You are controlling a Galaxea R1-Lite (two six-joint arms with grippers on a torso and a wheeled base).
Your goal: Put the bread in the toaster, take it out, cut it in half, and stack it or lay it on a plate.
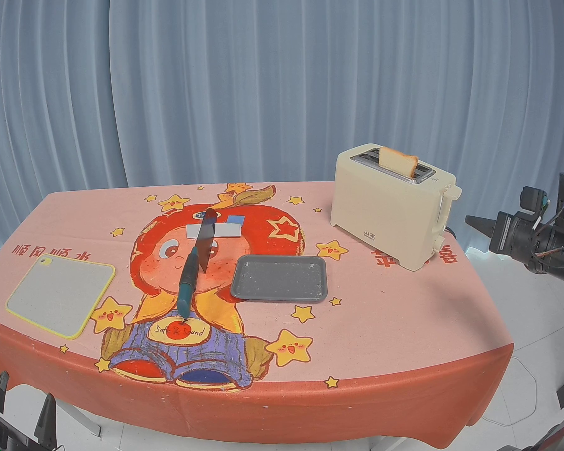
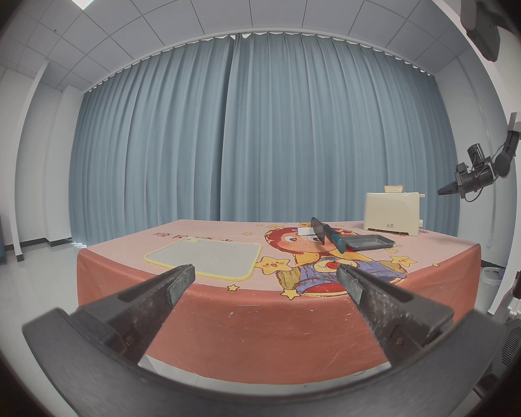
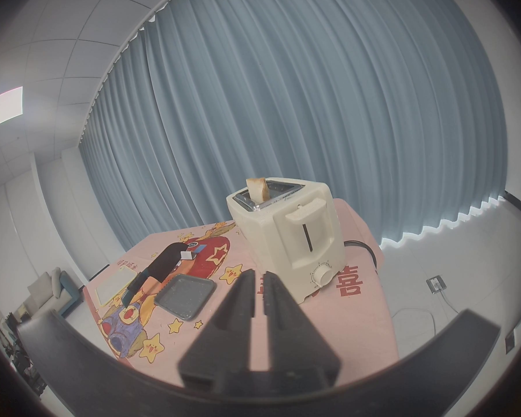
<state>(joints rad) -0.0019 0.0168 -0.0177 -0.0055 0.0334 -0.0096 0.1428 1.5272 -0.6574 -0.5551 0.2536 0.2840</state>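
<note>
A pleated blue-grey curtain (image 1: 263,64) filled the whole background. In front of it stood a wide table (image 1: 388,346) draped in a salmon-pink cloth printed with a cartoon apple-headed child and yellow stars. A cream two-slot toaster (image 1: 382,214) sat near the table's far right corner, its lever and dial on the end facing the robot's right side. On the near left part of the table lay a pale cutting board (image 1: 59,294) with a yellow rim, flat and well apart from everything else. Near the middle of the table lay a dark grey tray (image 1: 280,278), rectangular and shallow, with nothing on it. Just to its left was a knife (image 1: 191,270) with a teal handle toward the robot and a dark blade tilted up, away from it, over a small white and blue block (image 1: 214,230). The left pincer (image 2: 265,273) hung low, off the table's near left edge, with its two fingers spread wide and nothing between them. The right pincer (image 3: 258,274) was raised beyond the table's right edge, pointing at the toaster's lever end but apart from it, fingers closed almost together and holding nothing. A slice of bread (image 1: 397,161), light brown, stood upright in one toaster slot, its top half showing above the rim.
</note>
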